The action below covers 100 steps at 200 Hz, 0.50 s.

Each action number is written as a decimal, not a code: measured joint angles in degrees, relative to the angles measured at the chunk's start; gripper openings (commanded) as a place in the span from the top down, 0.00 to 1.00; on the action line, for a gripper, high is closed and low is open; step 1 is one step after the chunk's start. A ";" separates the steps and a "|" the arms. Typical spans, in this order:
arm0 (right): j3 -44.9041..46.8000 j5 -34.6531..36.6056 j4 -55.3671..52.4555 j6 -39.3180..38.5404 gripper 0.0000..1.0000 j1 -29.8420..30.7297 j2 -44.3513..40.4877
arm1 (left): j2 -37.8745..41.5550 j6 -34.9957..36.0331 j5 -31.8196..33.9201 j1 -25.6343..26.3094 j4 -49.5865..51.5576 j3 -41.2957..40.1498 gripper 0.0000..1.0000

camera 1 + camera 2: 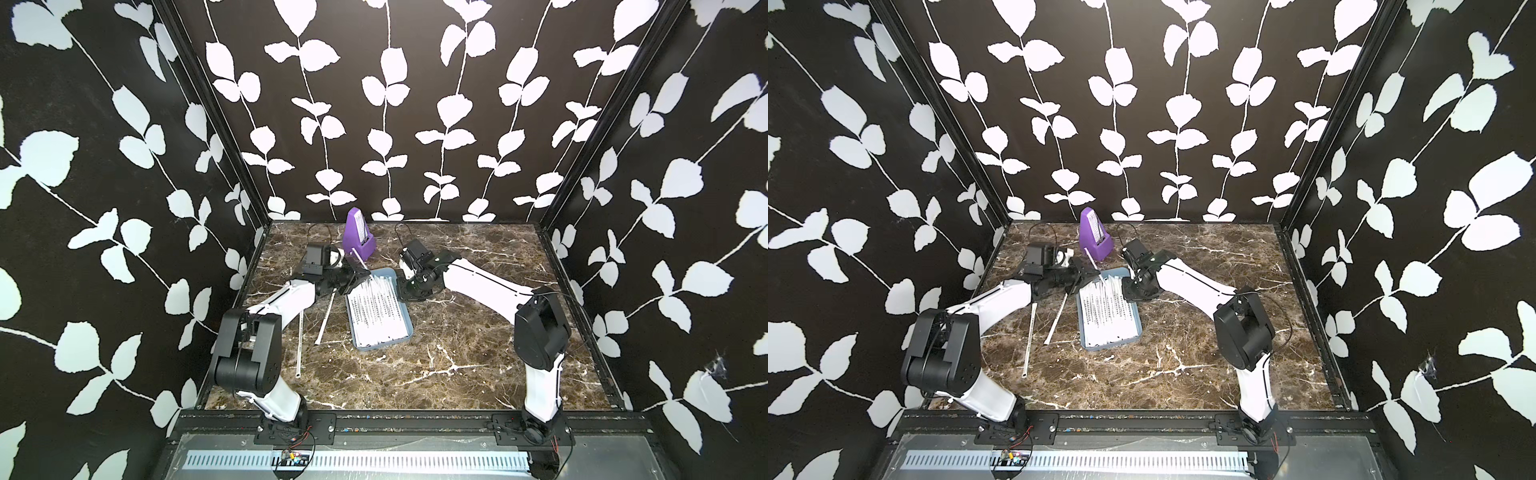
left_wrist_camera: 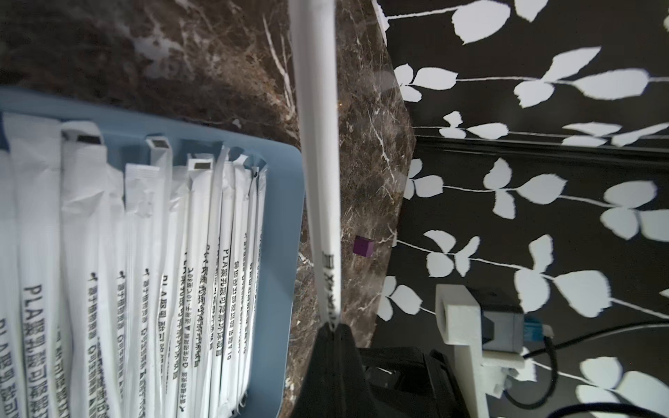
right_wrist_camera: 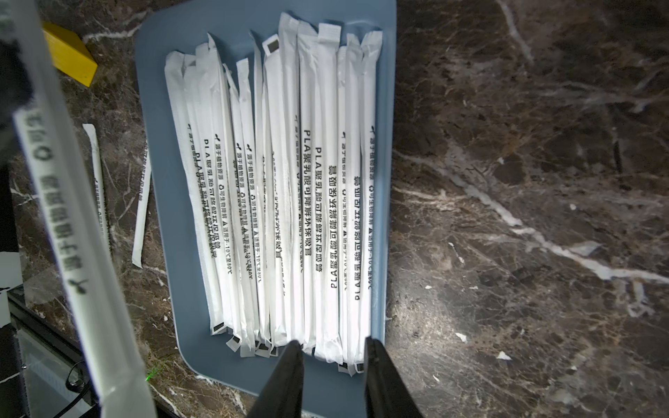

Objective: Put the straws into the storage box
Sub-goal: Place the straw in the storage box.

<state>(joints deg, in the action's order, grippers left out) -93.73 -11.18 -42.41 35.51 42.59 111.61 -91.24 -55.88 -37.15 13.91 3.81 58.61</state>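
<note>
Many straws (image 1: 378,309) are lying lengthwise, side by side and partly overlapping, inside the storage box (image 1: 384,346), which is sitting near the middle of the marble tabletop (image 1: 457,332) in both top views. Their printed wrappers are covering most of the box floor in the right wrist view, leaving a bare blue strip (image 3: 155,108) along one long side.

Two loose straws (image 1: 325,318) are lying on the tabletop beside the box, on the left arm's side, apart from its rim; the longer-looking one (image 1: 300,345) is reaching nearer the front edge.

The left claw (image 2: 331,327) is clenching one single straw (image 2: 318,144) by its printed end, its jaws pressed together on the wrapper. That straw is sticking out above the tabletop just outside the box's far left corner (image 2: 282,253), its free end pointing toward the purple metronome (image 1: 359,235) at the back.

The right claw (image 3: 333,347) is hovering at the far end of the box, jaws standing apart with nothing visibly pinched between them and wrapper ends showing below the gap.

A yellow block (image 3: 68,54) is resting on the tabletop near the box's back left corner.
</note>
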 measured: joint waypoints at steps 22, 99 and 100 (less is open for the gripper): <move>2.34 1.22 0.46 0.13 0.70 -1.16 -2.47 | -1.20 6.69 8.00 5.29 8.09 7.13 1.00; 8.44 1.03 3.43 1.64 0.70 -8.04 -8.35 | -13.07 15.43 30.23 16.09 25.31 13.90 1.00; 8.48 1.01 3.43 1.64 0.70 -8.02 -8.35 | -13.11 15.43 30.32 16.15 25.46 13.90 1.00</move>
<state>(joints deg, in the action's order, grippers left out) -85.25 -10.17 -38.98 37.15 34.57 103.26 -104.36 -40.45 -6.83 30.06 29.28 72.51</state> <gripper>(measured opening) 0.299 0.042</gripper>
